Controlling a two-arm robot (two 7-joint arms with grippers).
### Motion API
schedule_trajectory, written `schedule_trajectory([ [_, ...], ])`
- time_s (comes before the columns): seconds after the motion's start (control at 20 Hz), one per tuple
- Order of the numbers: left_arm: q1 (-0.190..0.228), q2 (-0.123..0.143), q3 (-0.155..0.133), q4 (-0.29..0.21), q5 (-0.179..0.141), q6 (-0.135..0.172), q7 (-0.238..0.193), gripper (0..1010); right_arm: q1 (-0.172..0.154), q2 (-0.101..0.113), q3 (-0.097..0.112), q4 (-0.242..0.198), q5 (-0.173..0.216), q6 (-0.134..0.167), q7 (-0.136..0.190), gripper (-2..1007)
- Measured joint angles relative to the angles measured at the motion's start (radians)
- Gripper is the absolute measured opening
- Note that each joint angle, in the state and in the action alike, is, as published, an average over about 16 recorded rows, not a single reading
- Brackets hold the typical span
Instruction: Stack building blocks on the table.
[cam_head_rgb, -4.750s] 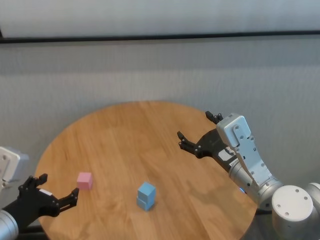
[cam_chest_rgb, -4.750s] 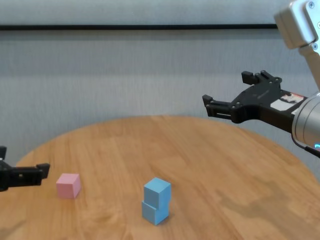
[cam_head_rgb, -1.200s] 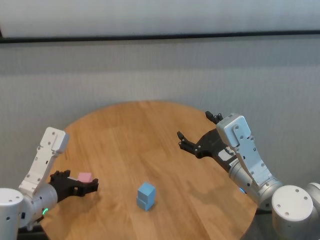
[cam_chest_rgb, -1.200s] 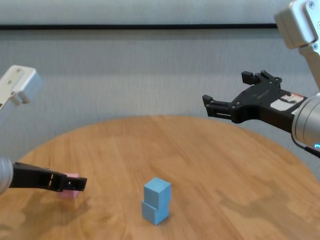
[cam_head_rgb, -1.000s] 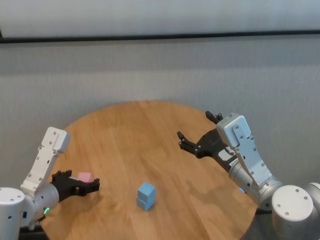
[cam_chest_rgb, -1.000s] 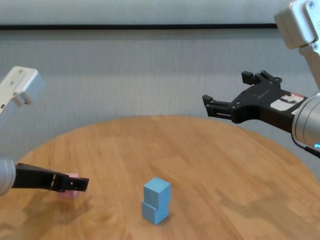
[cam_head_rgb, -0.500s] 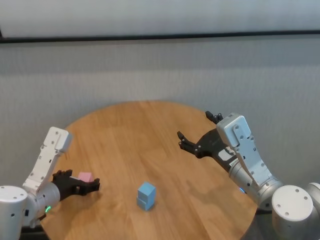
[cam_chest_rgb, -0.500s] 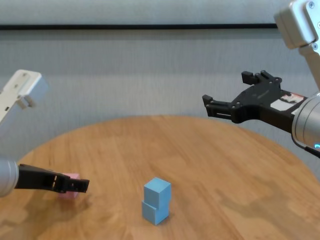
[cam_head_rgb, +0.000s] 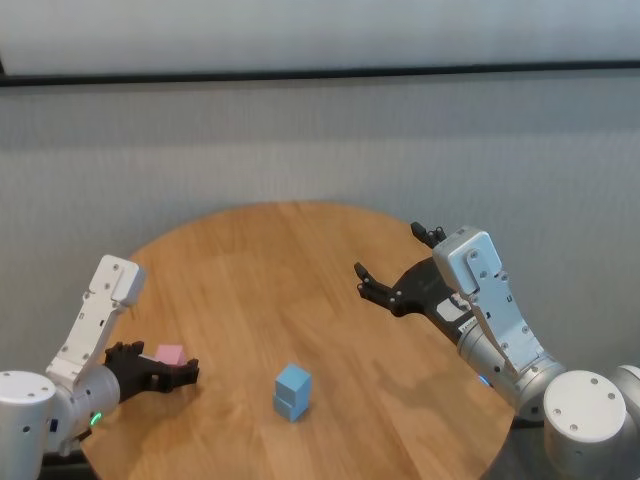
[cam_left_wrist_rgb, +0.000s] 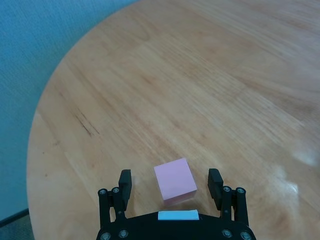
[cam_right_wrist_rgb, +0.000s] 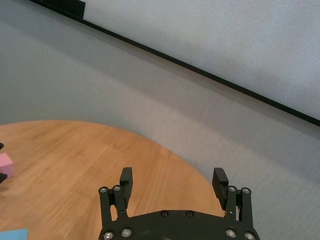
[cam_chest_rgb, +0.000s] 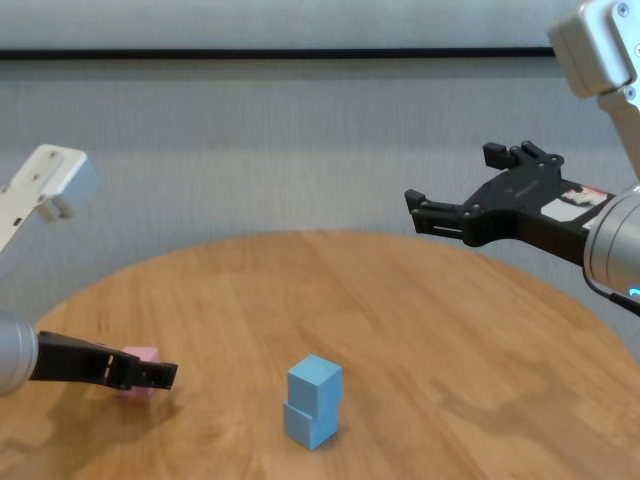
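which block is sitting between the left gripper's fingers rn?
The pink block, alone on the table, flanked by the open left gripper without contact. The two blue blocks are stacked mid-table, away from both grippers.

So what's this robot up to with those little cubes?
It is stacking blocks on the round table. Two light blue blocks already sit one on top of the other near the middle. The left gripper is down at the table with its fingers open on either side of the pink block, not closed on it yet. The right gripper is held up above the table's right side, open and empty.
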Motion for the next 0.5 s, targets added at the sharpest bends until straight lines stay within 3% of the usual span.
schedule_trajectory([
  [0.5,0.003,0.001,-0.001,-0.005,-0.001,0.000,0.003,786,0.000,0.000,0.000,0.000,0.000,0.000,0.000,1005],
])
